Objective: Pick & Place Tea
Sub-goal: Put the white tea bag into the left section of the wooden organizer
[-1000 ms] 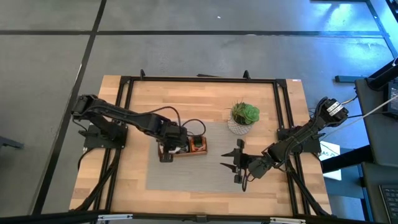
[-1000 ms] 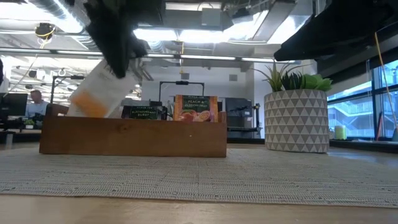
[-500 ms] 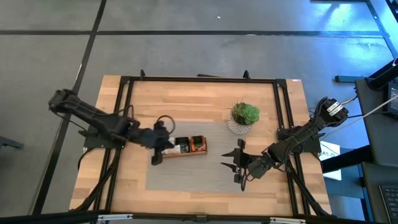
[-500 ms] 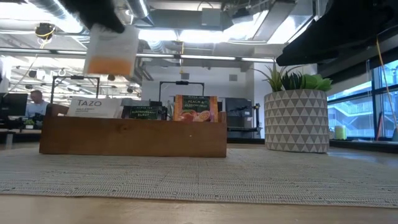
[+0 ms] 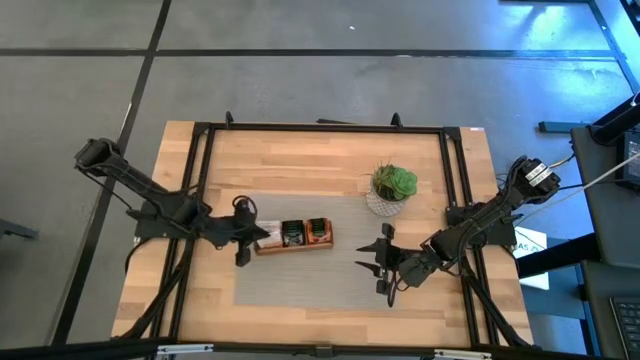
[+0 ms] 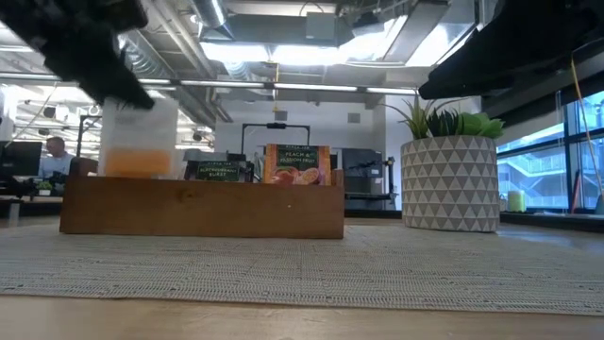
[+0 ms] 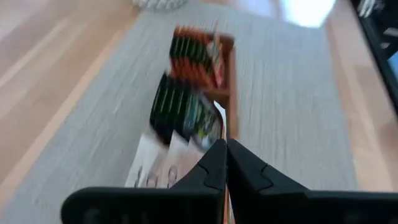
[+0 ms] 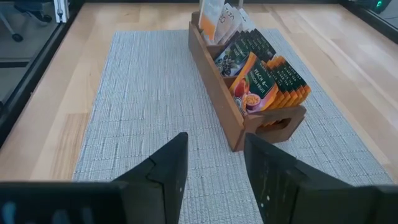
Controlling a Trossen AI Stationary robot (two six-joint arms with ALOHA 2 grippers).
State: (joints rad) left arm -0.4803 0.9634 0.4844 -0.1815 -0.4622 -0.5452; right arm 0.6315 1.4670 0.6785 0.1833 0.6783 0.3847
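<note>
A long wooden tray lies on a grey woven mat, with white, dark and orange tea sachets standing in its three compartments. My left gripper hovers at the tray's left end and is shut on a white-and-orange sachet. That sachet hangs over the tray's left compartment, where more white sachets stand. My right gripper waits open above the mat, right of the tray and near the potted plant. My left gripper pinches the white-and-orange sachet by its upper edge between its two shut fingers, coming from the table's left and slanting down. The sachet hangs upright below the fingers. Its lower edge is about level with the tray's rim.
The plant in its patterned white pot stands at the mat's far right corner. A black frame runs around the table. Bare mat lies on the near side of the tray. A person sits far off in the room.
My left gripper drew the white-and-orange sachet up out of the tray's left compartment. It then moved toward the table's left edge and came down somewhat. The sachet, tilted at first, now hangs upright. The left arm has folded back leftward.
</note>
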